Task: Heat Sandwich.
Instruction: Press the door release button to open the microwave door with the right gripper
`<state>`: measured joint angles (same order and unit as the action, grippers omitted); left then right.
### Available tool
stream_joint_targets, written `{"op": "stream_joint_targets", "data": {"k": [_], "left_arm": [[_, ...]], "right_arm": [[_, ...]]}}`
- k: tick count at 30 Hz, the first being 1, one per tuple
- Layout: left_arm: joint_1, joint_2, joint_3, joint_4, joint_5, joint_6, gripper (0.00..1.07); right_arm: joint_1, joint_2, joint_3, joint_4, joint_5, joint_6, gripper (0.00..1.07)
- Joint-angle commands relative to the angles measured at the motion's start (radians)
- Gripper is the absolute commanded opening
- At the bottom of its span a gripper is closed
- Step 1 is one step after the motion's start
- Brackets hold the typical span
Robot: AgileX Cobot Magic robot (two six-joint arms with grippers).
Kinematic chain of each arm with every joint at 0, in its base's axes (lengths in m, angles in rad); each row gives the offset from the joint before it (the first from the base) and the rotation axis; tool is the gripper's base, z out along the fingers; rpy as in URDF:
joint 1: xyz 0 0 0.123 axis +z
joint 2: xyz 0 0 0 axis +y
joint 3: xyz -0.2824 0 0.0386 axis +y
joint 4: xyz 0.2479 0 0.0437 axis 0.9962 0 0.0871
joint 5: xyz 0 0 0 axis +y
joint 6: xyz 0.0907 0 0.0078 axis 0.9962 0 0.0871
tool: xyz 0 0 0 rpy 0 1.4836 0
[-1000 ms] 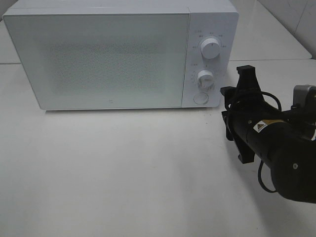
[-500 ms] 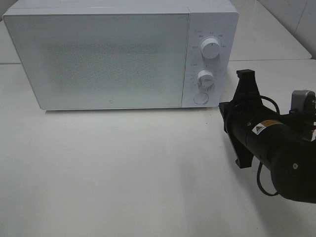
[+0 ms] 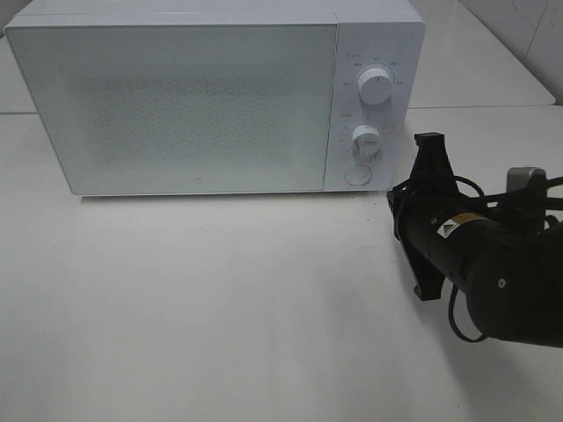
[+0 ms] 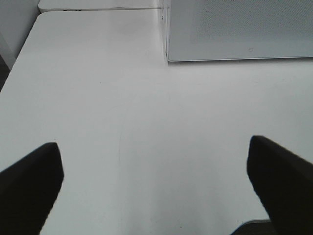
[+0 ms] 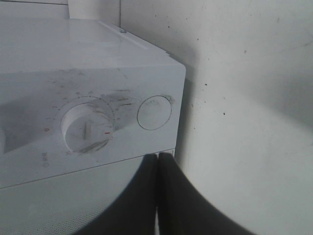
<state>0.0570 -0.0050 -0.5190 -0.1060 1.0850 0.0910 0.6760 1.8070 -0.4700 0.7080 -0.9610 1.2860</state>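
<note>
1. You won't find the sandwich in any of your three views, so where it sits, how its long axis runs and which way it points can't be told.
2. The microwave (image 3: 211, 97) stands at the back of the bench (image 3: 220, 308), its frosted door (image 3: 176, 105) shut and nothing showing through it.
3. Right of the door comes the control panel: upper dial (image 3: 376, 88), lower dial (image 3: 366, 141), round button (image 3: 357, 174) beneath.
4. Your right gripper (image 5: 157, 159) is pinched fully together with nothing between the fingers. The tips point at the panel near the round button, and contact can't be judged.
5. Your left gripper (image 4: 154, 144) is spread wide and empty over bare bench, near the microwave's lower front corner.
6. On writing, the print around the dials and the small mark at the door's lower edge are too fine to read. The right arm (image 3: 493, 281) carries a triangle warning label (image 3: 453, 227).
</note>
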Motion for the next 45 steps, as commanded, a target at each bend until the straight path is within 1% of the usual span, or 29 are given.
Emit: {"op": "stream_joint_targets", "data": {"k": [1, 4, 7, 9, 13, 14, 17, 22, 26, 39, 43, 45], "left_arm": [[-0.006, -0.016, 0.001, -0.001, -0.014, -0.002, 0.98], [-0.006, -0.016, 0.001, -0.001, -0.014, -0.002, 0.98], [-0.006, -0.016, 0.001, -0.001, -0.014, -0.002, 0.98], [-0.006, -0.016, 0.001, -0.001, -0.014, -0.002, 0.98], [-0.006, -0.016, 0.001, -0.001, -0.014, -0.002, 0.98], [-0.006, -0.016, 0.001, -0.001, -0.014, -0.002, 0.98], [-0.006, -0.016, 0.001, -0.001, -0.014, -0.002, 0.98], [-0.006, -0.016, 0.001, -0.001, -0.014, -0.002, 0.98], [-0.006, -0.016, 0.001, -0.002, -0.014, -0.002, 0.98], [-0.006, -0.016, 0.001, -0.002, -0.014, -0.002, 0.98], [-0.006, -0.016, 0.001, -0.002, -0.014, -0.002, 0.98], [-0.006, -0.016, 0.001, -0.002, -0.014, -0.002, 0.98]], "right_arm": [[-0.026, 0.051, -0.051, -0.042, 0.002, 0.035, 0.00], [-0.040, 0.073, -0.071, -0.071, 0.022, 0.055, 0.00], [-0.064, 0.112, -0.115, -0.109, 0.044, 0.077, 0.00], [-0.072, 0.120, -0.127, -0.112, 0.045, 0.077, 0.00], [-0.099, 0.168, -0.205, -0.122, 0.079, 0.078, 0.00], [-0.099, 0.168, -0.205, -0.122, 0.079, 0.078, 0.00], [-0.131, 0.199, -0.257, -0.145, 0.098, 0.088, 0.00], [-0.154, 0.223, -0.299, -0.151, 0.129, 0.087, 0.00], [-0.154, 0.256, -0.335, -0.152, 0.145, 0.089, 0.00], [-0.177, 0.302, -0.413, -0.123, 0.123, 0.061, 0.00], [-0.177, 0.306, -0.419, -0.117, 0.071, 0.056, 0.00], [-0.177, 0.306, -0.419, -0.111, 0.012, 0.054, 0.00]]}}
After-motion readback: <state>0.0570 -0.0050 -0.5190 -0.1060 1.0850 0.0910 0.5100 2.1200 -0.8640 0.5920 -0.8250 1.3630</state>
